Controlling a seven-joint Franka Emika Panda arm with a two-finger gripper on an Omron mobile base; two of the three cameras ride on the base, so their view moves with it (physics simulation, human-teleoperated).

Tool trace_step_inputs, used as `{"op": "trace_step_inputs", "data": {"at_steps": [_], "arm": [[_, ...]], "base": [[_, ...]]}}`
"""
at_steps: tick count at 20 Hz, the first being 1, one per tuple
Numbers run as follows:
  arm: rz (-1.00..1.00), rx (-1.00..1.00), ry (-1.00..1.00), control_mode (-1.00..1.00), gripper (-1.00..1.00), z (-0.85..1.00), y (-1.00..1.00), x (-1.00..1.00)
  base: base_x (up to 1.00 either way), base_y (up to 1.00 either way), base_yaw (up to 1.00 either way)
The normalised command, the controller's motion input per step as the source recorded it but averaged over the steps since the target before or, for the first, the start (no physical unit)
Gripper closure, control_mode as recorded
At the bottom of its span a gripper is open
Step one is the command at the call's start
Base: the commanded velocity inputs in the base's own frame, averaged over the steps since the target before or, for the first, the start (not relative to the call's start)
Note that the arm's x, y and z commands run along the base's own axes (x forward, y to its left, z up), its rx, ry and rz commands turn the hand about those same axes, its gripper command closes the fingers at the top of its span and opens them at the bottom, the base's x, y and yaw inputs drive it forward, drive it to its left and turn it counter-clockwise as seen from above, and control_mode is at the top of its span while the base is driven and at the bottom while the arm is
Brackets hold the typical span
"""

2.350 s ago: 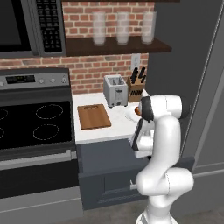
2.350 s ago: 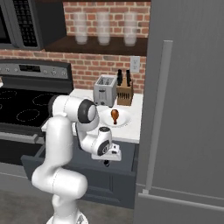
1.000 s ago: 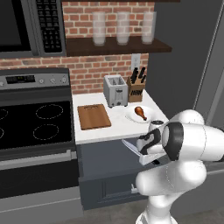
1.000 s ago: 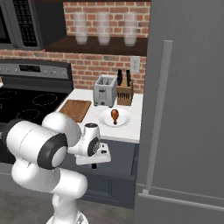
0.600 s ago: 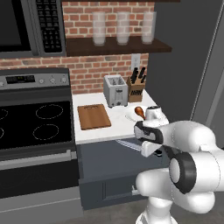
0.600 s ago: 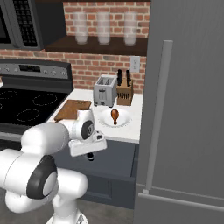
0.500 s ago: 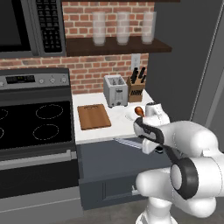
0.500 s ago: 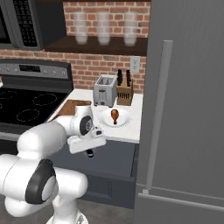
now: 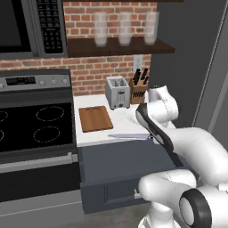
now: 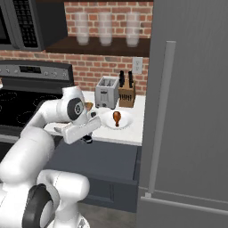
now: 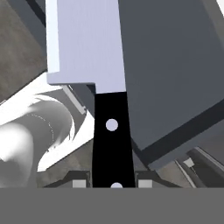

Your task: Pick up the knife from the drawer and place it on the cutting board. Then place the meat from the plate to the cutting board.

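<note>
Between the tool's [image 11: 112,183] closed tips sits the knife [image 11: 98,74], gripped by its black handle above the open drawer [image 9: 127,171] near the counter's [image 9: 124,127] front edge, not yet on the cutting board [image 9: 95,118], while the meat [image 10: 116,117] waits on the plate [image 10: 125,120].

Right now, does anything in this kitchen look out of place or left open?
Only the drawer stands pulled out under the counter. The knife is not in it: the end effector is shut on its black handle, blade level over the counter edge. Nothing looks spilled or damaged.
</note>
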Motion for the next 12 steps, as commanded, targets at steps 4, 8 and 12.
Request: {"op": "trace_step_inputs", "data": {"at_steps": [4, 8, 12], "arm": [[0.05, 0.0, 0.0, -1.0, 1.0, 0.59, 0.27, 0.32], [0.0, 0.0, 0.0, -1.0, 1.0, 0.16, 0.56, 0.65], [-0.11, 0.0, 0.0, -1.0, 1.0, 0.0, 0.7, 0.59]], "base": [[0.0, 0.0, 0.0], [0.0, 0.0, 0.0], [0.0, 0.0, 0.0]]}}
